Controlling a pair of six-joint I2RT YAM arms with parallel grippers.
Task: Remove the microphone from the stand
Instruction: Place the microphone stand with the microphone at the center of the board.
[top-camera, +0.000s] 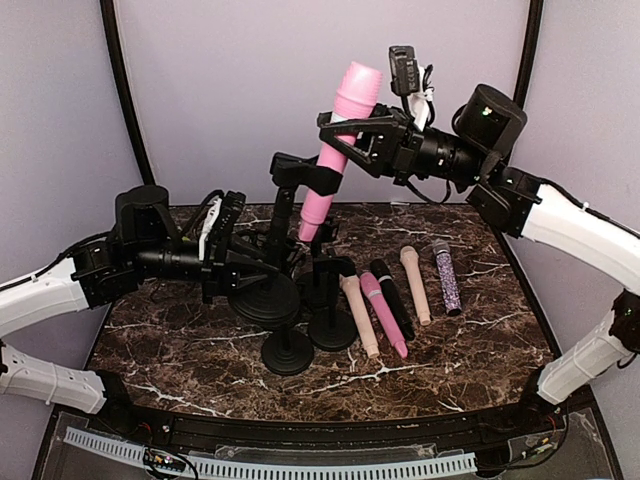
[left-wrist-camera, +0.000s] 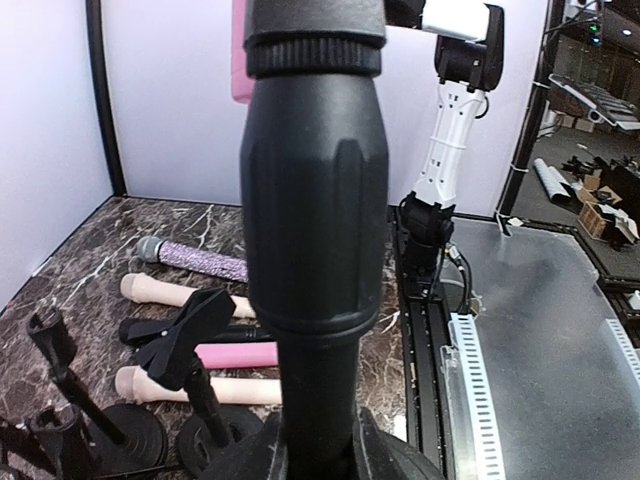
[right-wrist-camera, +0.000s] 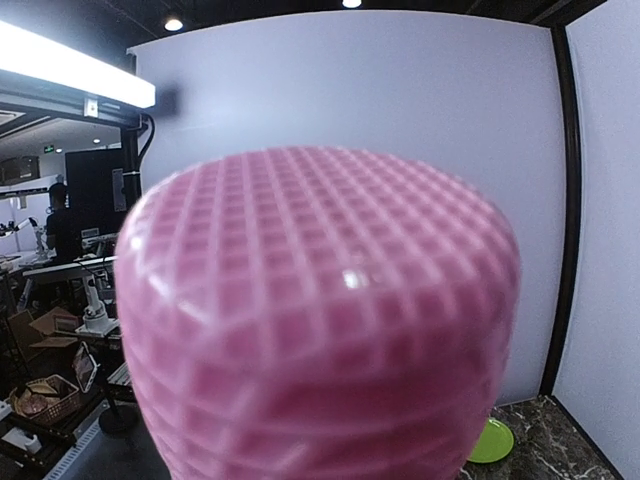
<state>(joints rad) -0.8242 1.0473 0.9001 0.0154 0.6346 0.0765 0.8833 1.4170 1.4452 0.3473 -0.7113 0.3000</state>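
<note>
Top external: pink microphone (top-camera: 355, 95) out yet?

— No. Your right tool (top-camera: 345, 135) clamps it, still seated in the stand (top-camera: 283, 215) clip; your left tool (top-camera: 250, 268) pinches the stand pole. Lift-out remains.

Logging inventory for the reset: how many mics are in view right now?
6. One upright pink mic in the raised stand. Five on the table, left to right: left beige mic, flat pink mic, black mic, right beige mic, glitter mic. Others may hide behind the stands.
</note>
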